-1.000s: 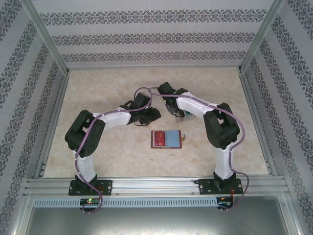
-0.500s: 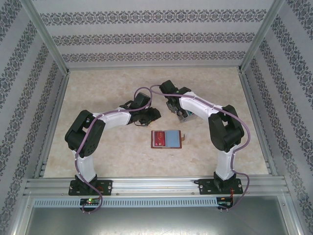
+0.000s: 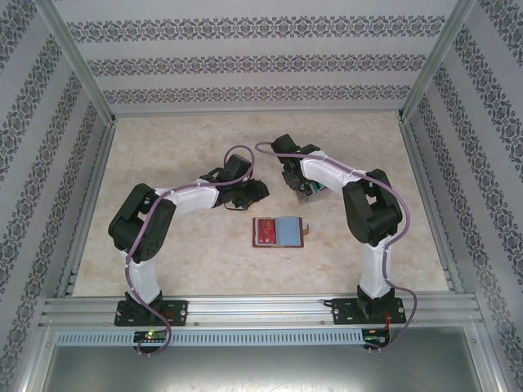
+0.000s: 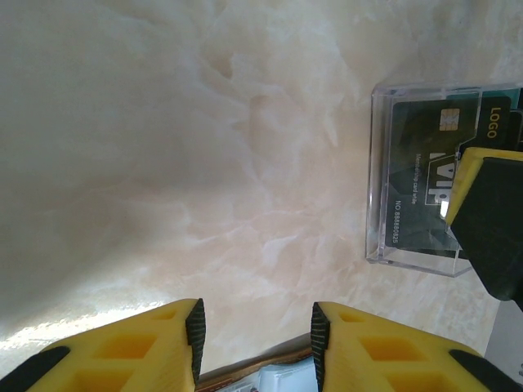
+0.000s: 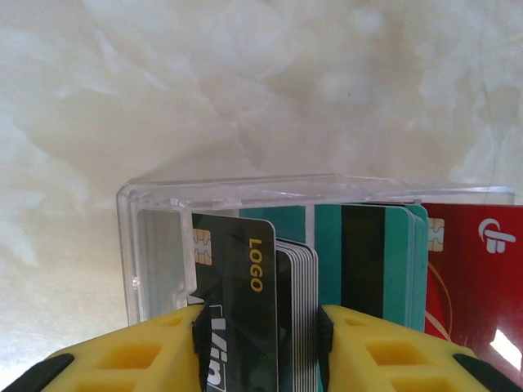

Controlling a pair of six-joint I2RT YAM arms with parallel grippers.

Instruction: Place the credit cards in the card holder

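So the left end effector (image 4: 255, 327) hangs over bare desk (image 3: 180, 245) a bit left of centre, fingers apart with nothing between them, and I'd just leave it parked there as a spare hand. Right of that, around the middle of the desk and slightly toward the near edge, the card holder (image 3: 278, 232) lies open and flat with what looks like a red card in its left half and an empty light-blue pocket in the right, so it's partly filled already by my read. The action is further right and a touch toward the far edge: the right end effector (image 5: 260, 339) is down at the clear tray (image 5: 155, 245), where the rest of the credit cards (image 5: 364, 261) stand on edge in a pack. Its fingers are apart, straddling the dark grey card (image 5: 237, 269) plus a few thin cards behind it. Can't tell if the pads are touching anything yet. If I were doing this pick, I'd make sure only the dark grey one ends up pinched, since a wide bite would drag the neighbours out too. Close gently near the top edge, lift straight up so the tray doesn't tip or come along, then carry it over to the holder.
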